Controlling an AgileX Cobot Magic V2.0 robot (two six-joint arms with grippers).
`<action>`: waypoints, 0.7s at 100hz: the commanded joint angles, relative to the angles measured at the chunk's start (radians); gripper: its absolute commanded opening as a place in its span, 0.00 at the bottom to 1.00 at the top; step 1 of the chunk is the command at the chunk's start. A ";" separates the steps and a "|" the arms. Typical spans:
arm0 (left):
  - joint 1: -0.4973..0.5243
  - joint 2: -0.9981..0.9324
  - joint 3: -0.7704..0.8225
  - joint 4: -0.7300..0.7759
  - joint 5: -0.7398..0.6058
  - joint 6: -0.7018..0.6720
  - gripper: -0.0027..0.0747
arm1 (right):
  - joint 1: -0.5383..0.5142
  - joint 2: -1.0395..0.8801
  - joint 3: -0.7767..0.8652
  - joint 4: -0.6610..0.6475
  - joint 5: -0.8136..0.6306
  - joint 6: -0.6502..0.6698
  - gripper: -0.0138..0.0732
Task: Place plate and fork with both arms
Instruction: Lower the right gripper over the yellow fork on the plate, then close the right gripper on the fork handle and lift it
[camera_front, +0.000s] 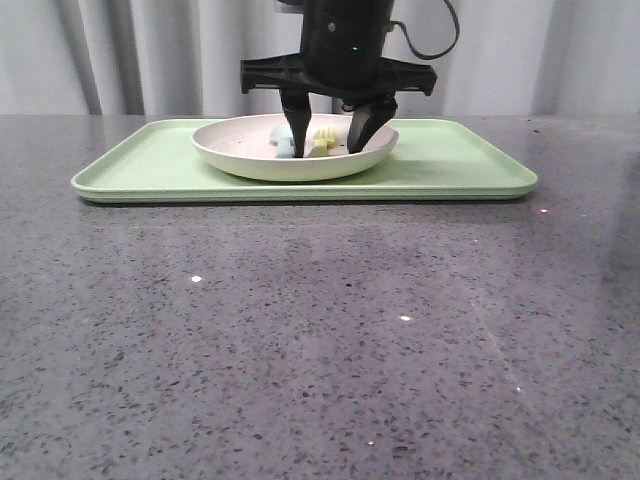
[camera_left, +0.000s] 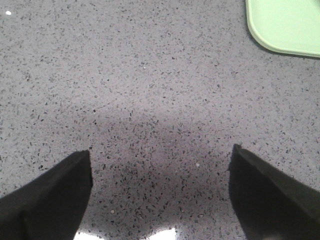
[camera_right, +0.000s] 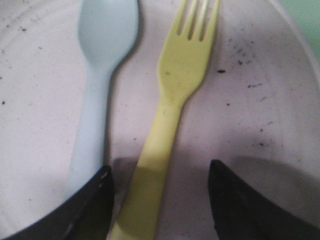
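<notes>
Two utensils lie side by side in the plate: the fork and a spoon, close but apart. The plate rests on a green tray at twelve o'clock on the table. The right gripper reaches into the plate, jaws wide, straddling the fork's handle without touching it. The left gripper hangs wide over bare table, holding nothing.

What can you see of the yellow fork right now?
The fork is pale yellow, plastic-looking, with short tines and a flat handle. It lies flat in the plate beside a pale blue spoon, apart from it. The open right gripper straddles its handle; contact isn't clear. It is not lifted.
</notes>
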 joint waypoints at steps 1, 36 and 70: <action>-0.001 -0.006 -0.023 -0.012 -0.043 -0.011 0.74 | -0.002 -0.050 -0.035 -0.018 -0.026 0.000 0.65; -0.001 -0.006 -0.023 -0.012 -0.043 -0.011 0.74 | -0.002 -0.024 -0.035 0.011 0.012 0.000 0.47; -0.001 -0.006 -0.023 -0.012 -0.043 -0.011 0.74 | -0.002 -0.023 -0.035 0.016 0.012 0.000 0.19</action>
